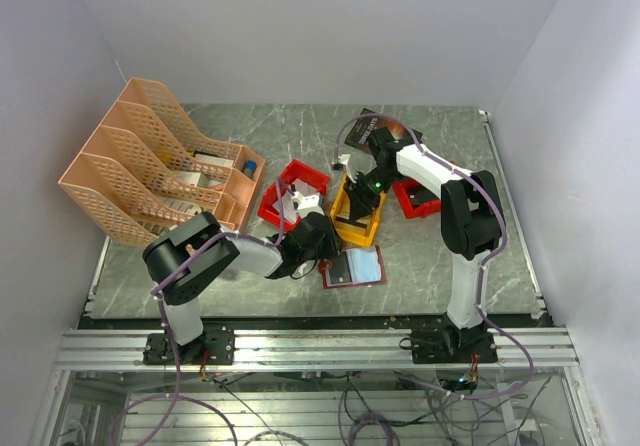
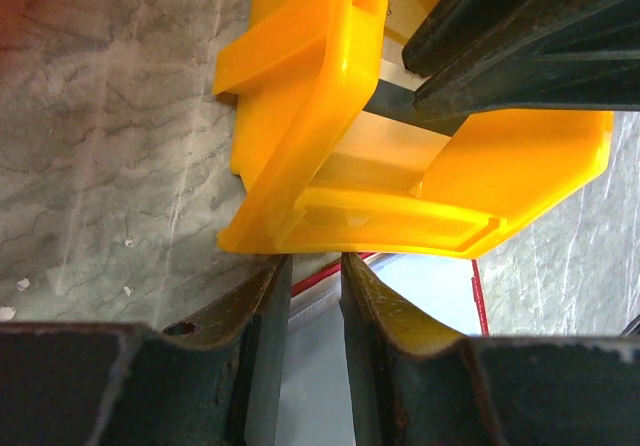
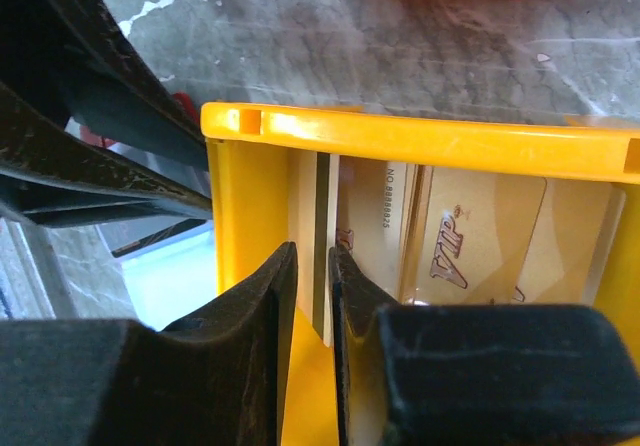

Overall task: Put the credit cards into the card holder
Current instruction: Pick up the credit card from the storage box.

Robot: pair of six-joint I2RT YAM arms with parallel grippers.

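right gripper (image 3: 313, 258) part open around one pale plastic credit card (image 3: 322, 201) standing on edge in yellow plastic bin (image 3: 420, 136), frame centre | beige VIP cards (image 3: 480, 256) lie flat in same bin | left gripper (image 2: 315, 266) fingers nearly together at left edge of open dark-red leather-like card holder (image 1: 357, 266), grip cannot tell | holder flat on grey marble table (image 1: 430, 266), lower centre, just below bin
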